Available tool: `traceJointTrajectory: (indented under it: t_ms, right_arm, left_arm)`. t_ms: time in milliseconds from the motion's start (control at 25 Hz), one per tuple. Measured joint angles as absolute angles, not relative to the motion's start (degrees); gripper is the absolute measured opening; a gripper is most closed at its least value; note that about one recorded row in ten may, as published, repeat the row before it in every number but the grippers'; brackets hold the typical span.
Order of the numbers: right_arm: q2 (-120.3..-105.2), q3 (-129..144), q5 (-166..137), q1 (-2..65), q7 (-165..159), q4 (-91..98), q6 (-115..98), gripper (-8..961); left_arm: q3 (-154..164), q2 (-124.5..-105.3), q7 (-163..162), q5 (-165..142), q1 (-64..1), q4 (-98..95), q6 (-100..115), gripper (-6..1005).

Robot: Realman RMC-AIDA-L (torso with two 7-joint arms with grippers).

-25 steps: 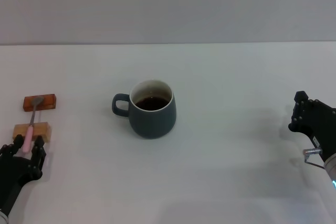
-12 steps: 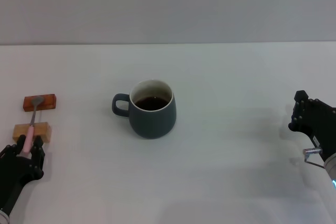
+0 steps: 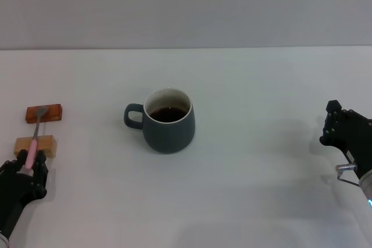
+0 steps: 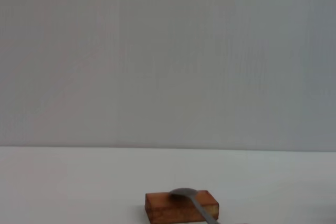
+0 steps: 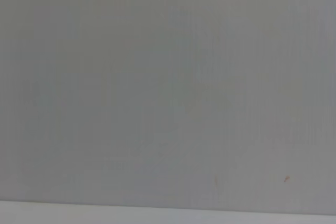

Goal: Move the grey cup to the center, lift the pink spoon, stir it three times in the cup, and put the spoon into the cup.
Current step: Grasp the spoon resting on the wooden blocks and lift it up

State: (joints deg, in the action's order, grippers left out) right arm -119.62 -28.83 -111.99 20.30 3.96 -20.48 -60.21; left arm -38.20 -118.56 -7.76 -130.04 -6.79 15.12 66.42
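Observation:
The grey cup [image 3: 168, 121] stands upright mid-table, handle toward my left side, dark liquid inside. At the far left the pink spoon [image 3: 32, 143] lies across two wooden blocks, its metal bowl on the reddish-brown block [image 3: 44, 113] and its pink handle over the tan block [image 3: 36, 145]. My left gripper [image 3: 28, 164] sits just in front of the tan block, its fingers closed in on the handle's end. In the left wrist view the pink spoon's metal bowl [image 4: 185, 193] rests on the reddish-brown block [image 4: 181, 206]. My right gripper [image 3: 329, 125] hangs shut at the right edge, holding nothing.
The white table [image 3: 261, 85] runs back to a plain grey wall. Bare surface lies between the cup and each gripper. The right wrist view shows only the wall and a strip of table.
The left gripper's fingers have drawn together around the pink handle's end. Spoon, blocks, cup and the right arm have stayed where they were.

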Motion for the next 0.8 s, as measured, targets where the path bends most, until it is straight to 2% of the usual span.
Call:
traceJointTrajectory:
  t_ms: [400, 800]
  right_arm:
    - [-119.62, -28.83, -111.99, 19.95, 3.96, -20.56, -60.19, -2]
    - [-119.62, -28.83, -111.99, 19.77, 3.95, -20.6, -60.21, -1]
  left_arm:
    - [-38.34, -118.6, -5.42, -129.46, -6.38, 15.33, 67.16, 149]
    - [-37.7, -118.57, -1.35, -129.98, -5.33, 17.14, 71.72, 148]
